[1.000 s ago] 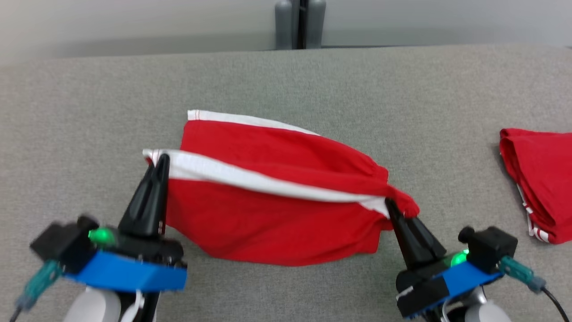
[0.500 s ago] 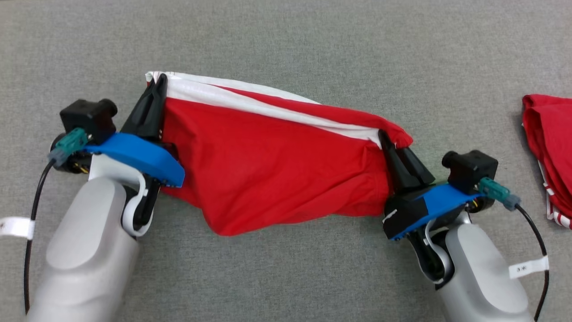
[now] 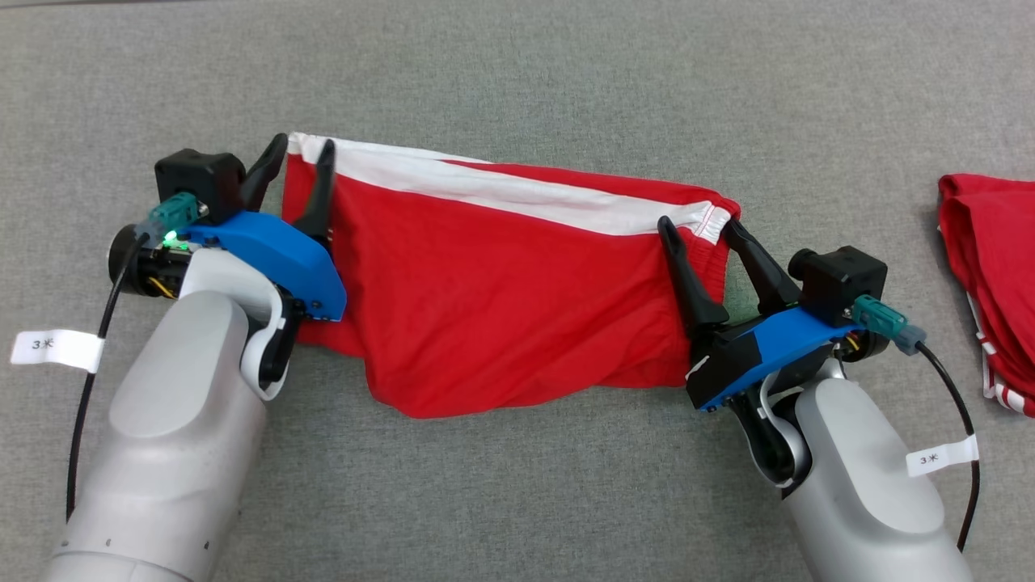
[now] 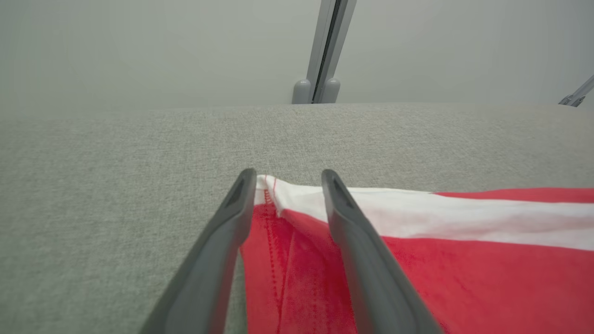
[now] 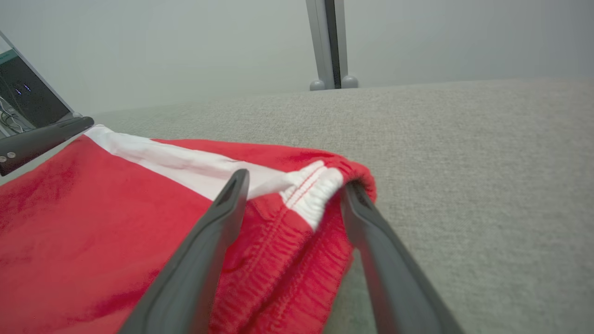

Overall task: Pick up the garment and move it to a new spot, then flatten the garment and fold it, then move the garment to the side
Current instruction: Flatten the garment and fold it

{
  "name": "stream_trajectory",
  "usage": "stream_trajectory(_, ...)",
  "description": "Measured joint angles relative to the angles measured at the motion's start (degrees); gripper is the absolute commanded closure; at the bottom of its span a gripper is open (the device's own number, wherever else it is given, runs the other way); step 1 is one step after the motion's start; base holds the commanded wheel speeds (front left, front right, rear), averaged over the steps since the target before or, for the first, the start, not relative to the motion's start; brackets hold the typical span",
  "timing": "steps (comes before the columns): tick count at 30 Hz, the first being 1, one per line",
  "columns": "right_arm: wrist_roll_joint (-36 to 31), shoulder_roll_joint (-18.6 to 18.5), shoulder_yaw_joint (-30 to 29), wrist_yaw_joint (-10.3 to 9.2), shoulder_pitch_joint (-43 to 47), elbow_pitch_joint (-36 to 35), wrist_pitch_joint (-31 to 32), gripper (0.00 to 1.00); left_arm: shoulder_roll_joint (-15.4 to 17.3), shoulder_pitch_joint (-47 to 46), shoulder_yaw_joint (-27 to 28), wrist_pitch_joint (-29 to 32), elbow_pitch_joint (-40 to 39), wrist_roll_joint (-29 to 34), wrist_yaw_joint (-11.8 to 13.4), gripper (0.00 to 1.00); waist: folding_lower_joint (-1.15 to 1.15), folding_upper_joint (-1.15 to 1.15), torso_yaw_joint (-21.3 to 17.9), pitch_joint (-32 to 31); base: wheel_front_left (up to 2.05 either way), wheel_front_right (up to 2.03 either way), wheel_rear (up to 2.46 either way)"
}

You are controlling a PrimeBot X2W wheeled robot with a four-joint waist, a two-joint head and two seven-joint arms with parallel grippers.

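The left end effector (image 3: 302,143) and right end effector (image 3: 698,223) have been opened; the red shorts (image 3: 501,299) have been released and laid folded on the table (image 3: 517,81).

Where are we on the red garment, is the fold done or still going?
Looks done: the garment lies on the table, apparently folded over, white band along its far edge. In hand: left gripper and right gripper both stand open, each astride a far corner, holding nothing. Left: smooth the uneven near edge, perhaps fold again, then move it aside.
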Motion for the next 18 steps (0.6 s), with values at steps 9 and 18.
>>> stream_trajectory(9, -2.0, 0.0, -2.0, 0.0, 4.3, -5.1, 4.6, 0.0, 0.1, 4.9, -1.2, -0.6, -3.2, -2.7, 0.0, 0.0, -0.01, 0.0, 0.9, -2.7, 0.0, 0.0, 0.0)
stream_trajectory(18, -5.7, 0.0, -6.9, 0.0, 12.5, -15.3, 10.4, 0.0, 2.2, 12.2, -0.6, 4.4, -11.2, -6.3, 0.7, 0.0, -0.02, 0.0, 1.3, -5.7, 0.0, 0.0, 0.0)
